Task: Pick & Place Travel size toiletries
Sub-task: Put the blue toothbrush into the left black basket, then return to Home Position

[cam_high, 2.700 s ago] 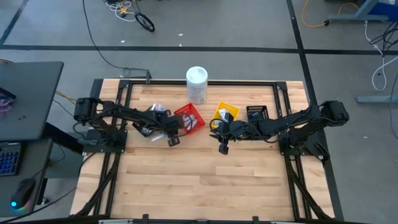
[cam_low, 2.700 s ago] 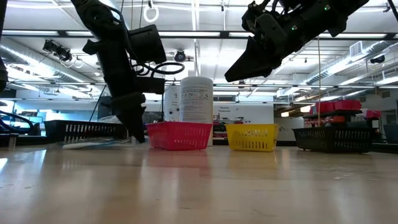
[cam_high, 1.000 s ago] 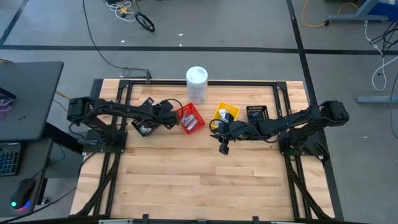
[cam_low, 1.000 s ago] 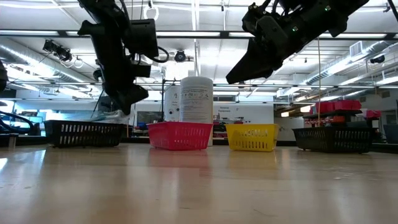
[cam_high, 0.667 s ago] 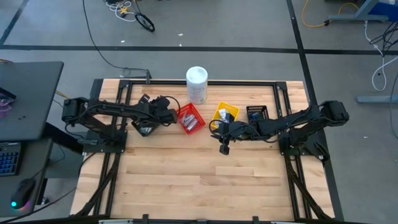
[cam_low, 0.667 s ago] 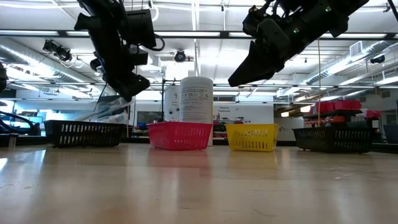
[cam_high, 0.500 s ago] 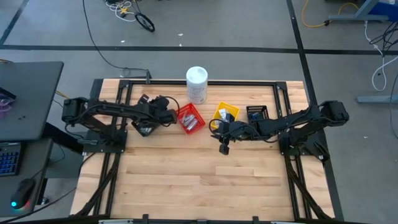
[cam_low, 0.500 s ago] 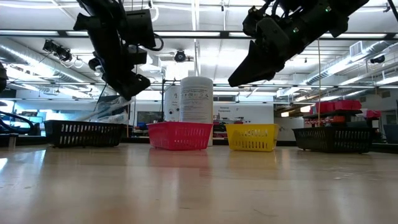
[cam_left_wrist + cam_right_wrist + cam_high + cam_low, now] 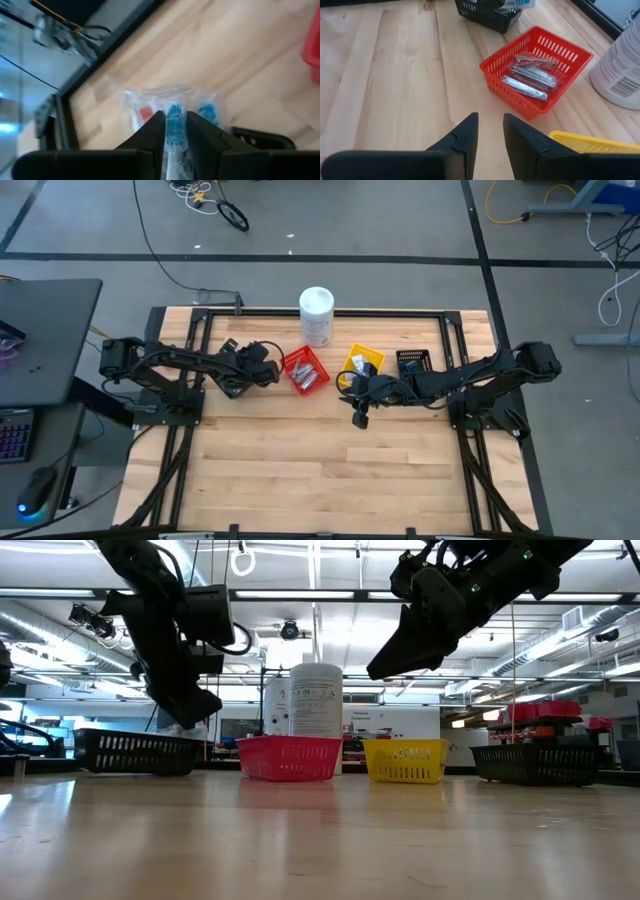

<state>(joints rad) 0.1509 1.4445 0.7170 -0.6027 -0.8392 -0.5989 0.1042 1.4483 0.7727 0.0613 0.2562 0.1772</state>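
Note:
In the left wrist view my left gripper [image 9: 175,132] is shut on a clear packet of toothbrushes [image 9: 172,112] showing blue and red. In the high view it [image 9: 243,377] hangs over the left black bin [image 9: 230,387]. The low view shows it [image 9: 190,708] just above that bin [image 9: 135,752]. The red bin [image 9: 536,70] holds silvery tubes [image 9: 530,80] lying on its floor. My right gripper [image 9: 490,131] is open and high above the table's middle [image 9: 358,416], touching nothing. My left gripper pinches the clear packet between its two fingers [image 9: 152,132], at the blue-printed strip in the packet's middle [image 9: 174,122]. The packet is lifted clear of the table and reaches out beyond the fingertips. Its far end [image 9: 518,4] shows above the black bin in the right wrist view.
A tall white canister [image 9: 316,316] stands at the far edge behind the red bin [image 9: 305,371]. A yellow bin [image 9: 362,363] and a second black bin [image 9: 412,363] sit to the right. Bare wood fills the near half of the table [image 9: 320,480].
My left gripper, holding the packet, has moved from beside the red bin toward the table's left and risen a little, so it now hangs over the left black bin. The packet has travelled with it, clear of the table.

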